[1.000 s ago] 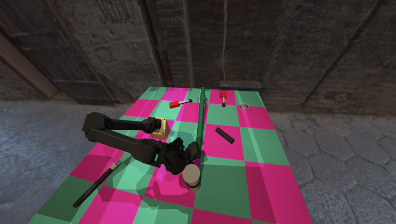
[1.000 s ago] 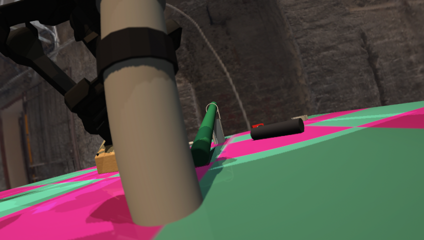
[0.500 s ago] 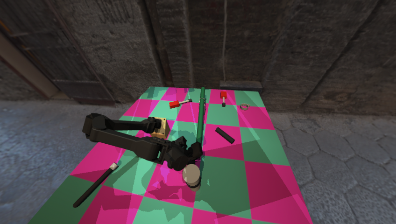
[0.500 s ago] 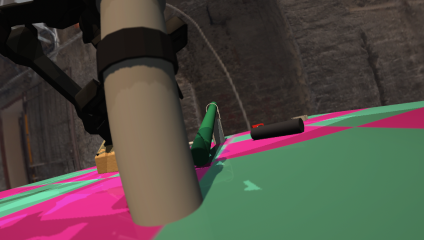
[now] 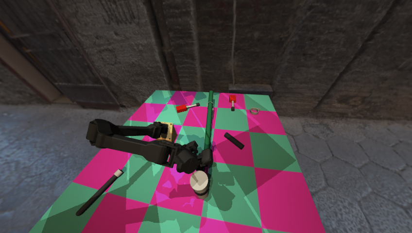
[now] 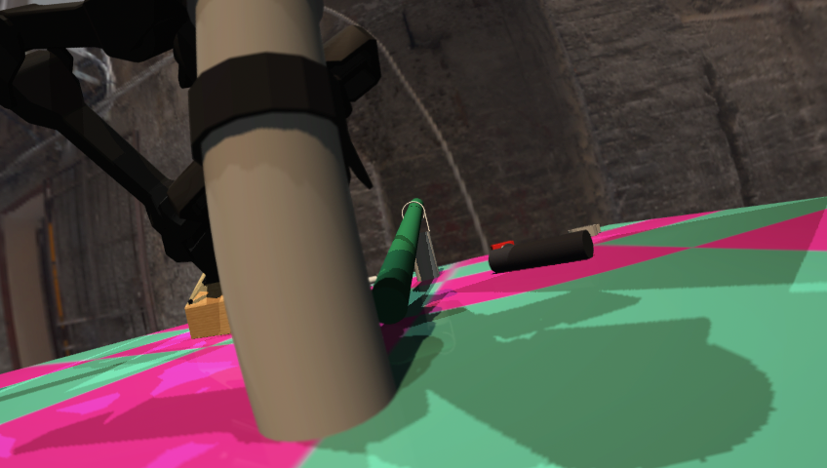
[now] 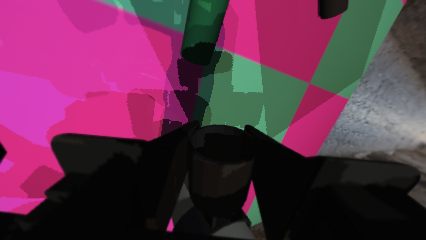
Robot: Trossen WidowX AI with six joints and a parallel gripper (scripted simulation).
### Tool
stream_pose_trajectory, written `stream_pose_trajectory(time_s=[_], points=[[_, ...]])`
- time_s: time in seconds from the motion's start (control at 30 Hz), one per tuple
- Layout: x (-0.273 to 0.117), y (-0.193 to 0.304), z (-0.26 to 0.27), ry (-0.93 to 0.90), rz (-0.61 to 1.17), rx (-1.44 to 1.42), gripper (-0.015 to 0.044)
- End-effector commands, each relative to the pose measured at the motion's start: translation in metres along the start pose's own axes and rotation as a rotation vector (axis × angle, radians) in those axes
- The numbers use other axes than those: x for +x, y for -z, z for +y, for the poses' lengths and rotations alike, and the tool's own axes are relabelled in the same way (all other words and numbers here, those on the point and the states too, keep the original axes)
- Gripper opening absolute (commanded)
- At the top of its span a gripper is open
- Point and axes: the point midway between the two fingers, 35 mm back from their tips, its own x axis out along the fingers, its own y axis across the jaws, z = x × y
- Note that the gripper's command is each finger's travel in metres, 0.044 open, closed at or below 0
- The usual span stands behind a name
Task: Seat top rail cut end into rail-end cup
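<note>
My gripper [image 7: 221, 127] is shut on the dark rail-end cup [image 7: 220, 177], its open mouth facing up the wrist view toward the rail. The green rail [image 5: 208, 124] [image 6: 407, 234] [image 7: 205, 25] runs through the thin loop cap on the short grey line post [image 6: 425, 260] at the far end. Its near cut end is low, close to the table, outside the cup and apart from the fingers. The big tan post [image 6: 290, 260] stands upright under its pale cap [image 5: 198, 179]. The black brace band [image 6: 260, 84] is around it, high up. The cup's joint with the band is hidden.
A short black cylinder [image 5: 234, 141] [image 6: 542, 252] lies right of the rail. Two red-ended tools [image 5: 181, 108] [image 5: 232, 99] flank the rail's far part. A metal ring clamp is at far right. A wooden block [image 5: 171, 132] [image 6: 208, 319] is left; a dark rod [image 5: 96, 192] lies front left.
</note>
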Motion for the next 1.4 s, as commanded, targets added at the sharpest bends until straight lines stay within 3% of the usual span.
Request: stream_pose_trajectory(time_s=[0.0,1.37], points=[[0.003,-0.001,-0.002,-0.003,0.009,0.017,0.0000],[0.008,0.000,-0.013,-0.002,0.076,0.141,0.0000]])
